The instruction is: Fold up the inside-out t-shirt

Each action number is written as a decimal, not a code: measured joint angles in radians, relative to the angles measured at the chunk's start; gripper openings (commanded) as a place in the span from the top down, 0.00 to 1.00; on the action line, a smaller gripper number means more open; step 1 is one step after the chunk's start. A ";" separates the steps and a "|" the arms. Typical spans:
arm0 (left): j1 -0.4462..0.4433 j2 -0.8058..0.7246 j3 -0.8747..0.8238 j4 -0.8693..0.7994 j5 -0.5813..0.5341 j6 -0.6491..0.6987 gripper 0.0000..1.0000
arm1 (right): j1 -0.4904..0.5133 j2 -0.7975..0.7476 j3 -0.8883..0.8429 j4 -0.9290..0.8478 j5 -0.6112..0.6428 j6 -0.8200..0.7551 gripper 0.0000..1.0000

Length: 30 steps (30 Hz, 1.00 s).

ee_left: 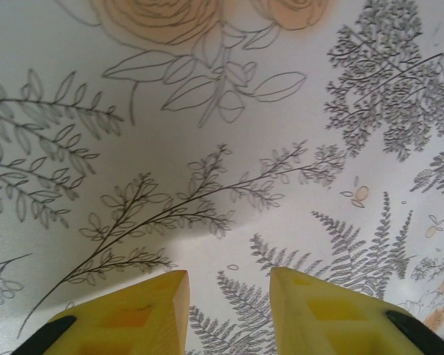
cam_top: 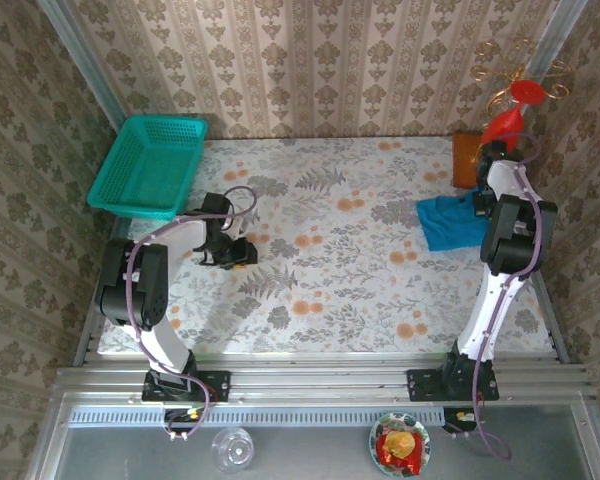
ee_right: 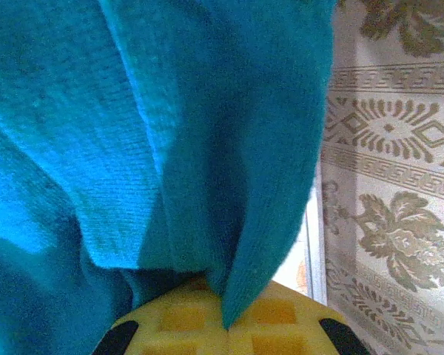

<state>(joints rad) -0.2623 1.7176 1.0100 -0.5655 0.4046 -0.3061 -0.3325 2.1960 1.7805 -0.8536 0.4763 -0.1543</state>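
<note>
The inside-out t-shirt (cam_top: 446,222) is a bunched bright blue heap at the table's right side. My right gripper (cam_top: 477,207) is at the heap's right end, shut on a fold of the shirt. In the right wrist view the blue cloth (ee_right: 133,111) hangs in folds, and a pinched fold runs down into the closed yellow jaws of the right gripper (ee_right: 228,314). My left gripper (cam_top: 238,256) is low over the left part of the table, far from the shirt. Its yellow fingers (ee_left: 152,310) stand apart in the left wrist view, with only the flowered tablecloth (ee_left: 229,185) between them, so the left gripper (ee_left: 228,285) is open.
A teal mesh basket (cam_top: 146,165) sits at the back left corner. A brown board (cam_top: 466,160) lies at the back right behind the shirt, with a red and gold ornament (cam_top: 510,105) above it. The papered side wall (ee_right: 388,148) is close on the right.
</note>
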 measured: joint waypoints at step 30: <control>0.054 -0.122 -0.074 0.066 -0.077 -0.034 0.64 | 0.014 -0.328 -0.290 0.184 -0.115 0.209 0.35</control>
<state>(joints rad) -0.2081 1.5955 0.9356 -0.4995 0.3271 -0.3401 -0.3183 1.8675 1.4906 -0.6693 0.3611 0.0551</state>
